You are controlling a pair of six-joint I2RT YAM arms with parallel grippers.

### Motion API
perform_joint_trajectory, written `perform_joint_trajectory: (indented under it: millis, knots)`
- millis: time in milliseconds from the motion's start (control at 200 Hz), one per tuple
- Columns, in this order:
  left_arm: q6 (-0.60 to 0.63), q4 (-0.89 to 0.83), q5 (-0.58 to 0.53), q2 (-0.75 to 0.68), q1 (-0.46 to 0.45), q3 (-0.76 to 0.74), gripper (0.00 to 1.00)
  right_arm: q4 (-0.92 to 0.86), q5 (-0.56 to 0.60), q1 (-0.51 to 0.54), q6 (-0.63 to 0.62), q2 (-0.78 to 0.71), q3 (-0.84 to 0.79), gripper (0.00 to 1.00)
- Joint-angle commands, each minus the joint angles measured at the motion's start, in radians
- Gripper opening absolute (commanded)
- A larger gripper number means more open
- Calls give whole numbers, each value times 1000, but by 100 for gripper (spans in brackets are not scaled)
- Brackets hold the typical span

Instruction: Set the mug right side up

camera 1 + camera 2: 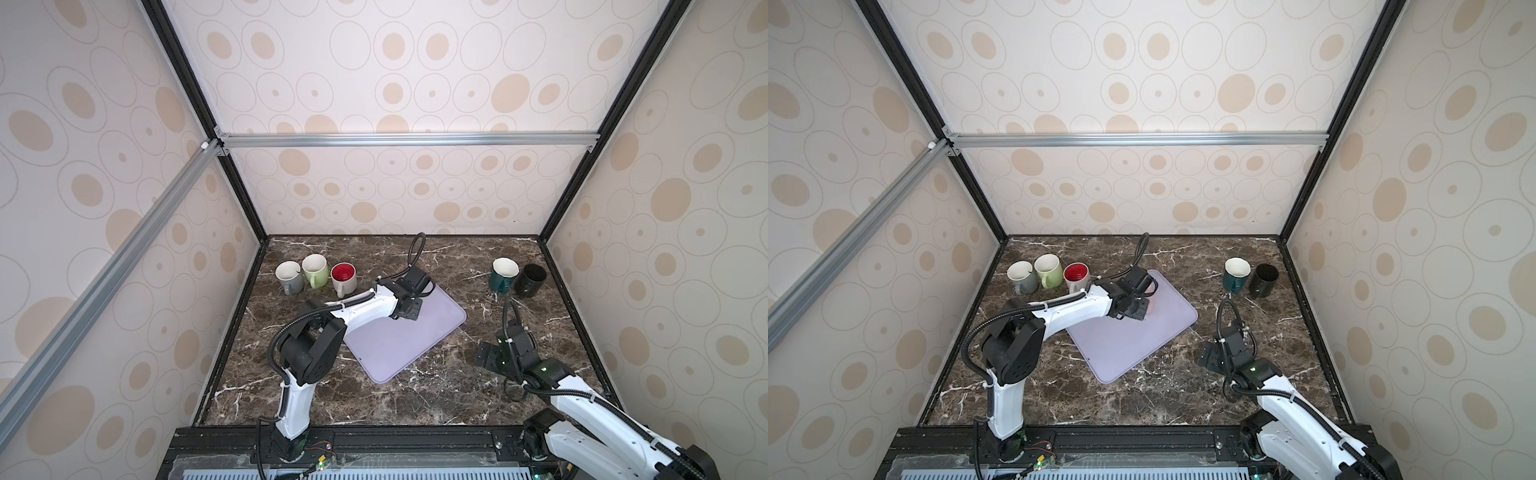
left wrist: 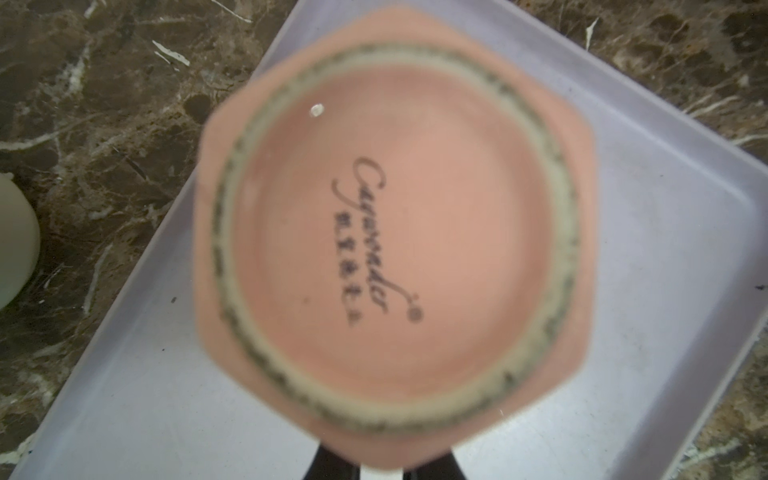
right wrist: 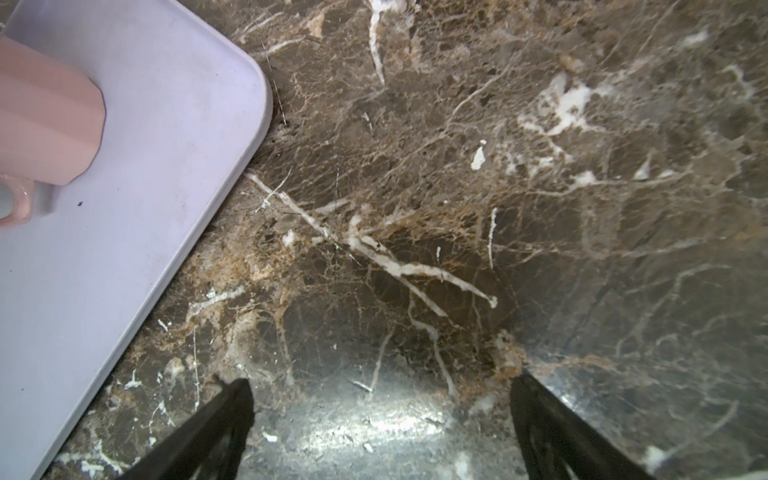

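The lavender tray [image 1: 415,349] holds the pink mug [image 2: 390,249], which stands mouth down directly beneath the left gripper [image 1: 409,309]. Its base faces the left wrist camera and shows a pale foot ring and a dark printed mark. Beyond the left gripper and to its left, off the tray, three mugs stand upright in a row. They are a grey mug [image 1: 289,276] and a green mug [image 1: 314,270], both white inside, and a cream mug [image 1: 344,277] with a red interior. Beyond the right gripper [image 3: 380,382] a teal mug [image 1: 504,274] with a white interior stands against a black mug [image 1: 531,280].

In one top view the left gripper hides the pink mug fully. In a top view only a pink sliver [image 1: 1152,305] shows just past that gripper. The right wrist view alone shows the mug's faceted wall and its handle, both cut off at the frame edge.

The left wrist view is blurred. Two dark fingertips [image 2: 336,463] sit close together, mostly hidden under the mug's body. Whether they pinch the handle cannot be told. A pale rounded shape [image 2: 16,241] is cut off at that picture's edge.

The right gripper's jaws stand wide apart over bare marble tabletop [image 3: 457,208], with the tray's corner off to their left.
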Motion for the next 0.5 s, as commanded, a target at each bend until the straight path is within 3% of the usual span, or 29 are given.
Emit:
perform_joint_trajectory:
  millis: [0, 495]
  knots:
    - [-1, 6, 53, 6, 19, 12, 0, 1, -6, 4, 14, -22, -25, 99]
    - [-12, 123, 177, -52, 53, -73, 0, 19, -69, 4, 5, -54, -25, 100]
